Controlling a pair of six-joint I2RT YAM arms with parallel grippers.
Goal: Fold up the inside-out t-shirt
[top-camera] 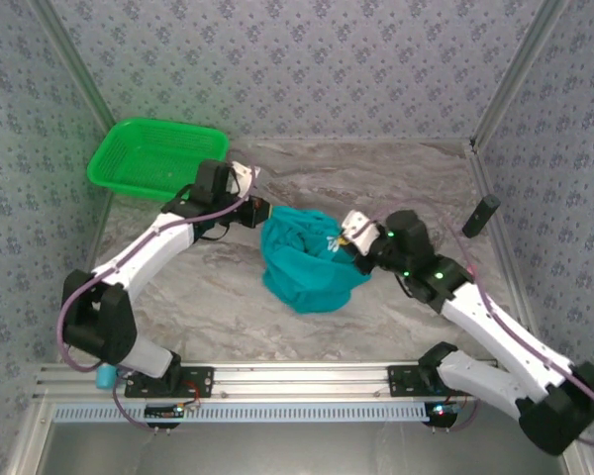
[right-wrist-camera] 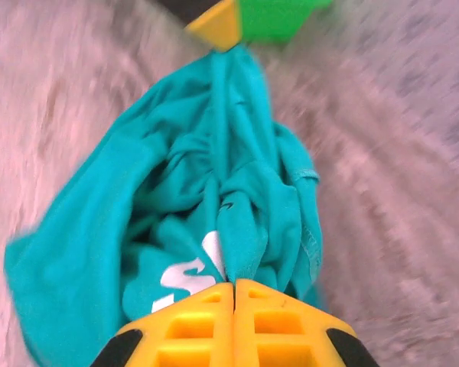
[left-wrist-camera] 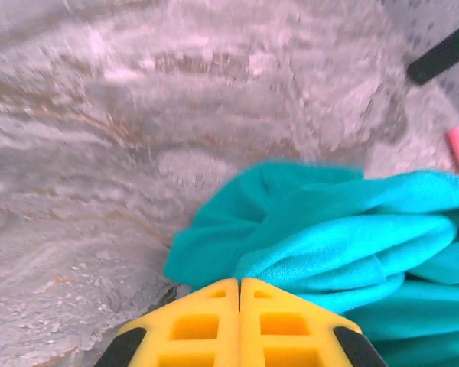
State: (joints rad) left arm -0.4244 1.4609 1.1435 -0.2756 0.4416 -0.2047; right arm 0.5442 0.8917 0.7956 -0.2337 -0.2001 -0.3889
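The inside-out t-shirt (top-camera: 307, 265) is bunched in a heap at the centre of the table (top-camera: 396, 178), strung between both grippers. Left gripper (left-wrist-camera: 239, 281): yellow fingers are pressed together on a fold at the heap's far-left edge. Right gripper (right-wrist-camera: 234, 284): fingers are likewise closed, with cloth pinched at the right side. The step is judged to be spreading out; the two pinches are best drawn apart evenly and low. White lettering (right-wrist-camera: 191, 267) is creased and cannot be read. A green basket (top-camera: 153, 156) is noted far left.
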